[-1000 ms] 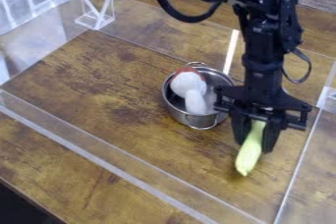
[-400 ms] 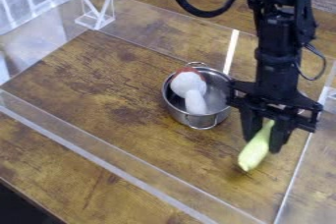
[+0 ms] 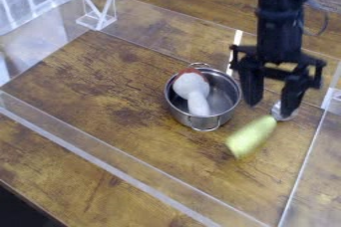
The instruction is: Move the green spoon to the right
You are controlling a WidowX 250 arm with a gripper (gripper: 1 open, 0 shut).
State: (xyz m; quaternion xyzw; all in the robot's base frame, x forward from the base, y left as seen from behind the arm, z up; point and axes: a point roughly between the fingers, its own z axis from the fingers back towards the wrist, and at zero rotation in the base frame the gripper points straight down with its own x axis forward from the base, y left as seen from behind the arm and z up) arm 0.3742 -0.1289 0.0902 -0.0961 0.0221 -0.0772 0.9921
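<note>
the green spoon [image 3: 250,136] lies flat on the wooden desk [image 3: 94,82], just to the right of the steel bowl [image 3: 202,99] and apart from it, near the clear wall on the desk's right side. the tool [image 3: 278,103] hangs above the spoon with its fingers spread wide, holding nothing and clear of the handle. judging by this, the move looks done: the spoon sits on the right and is let go. what seems left is only for the arm to pull away
</note>
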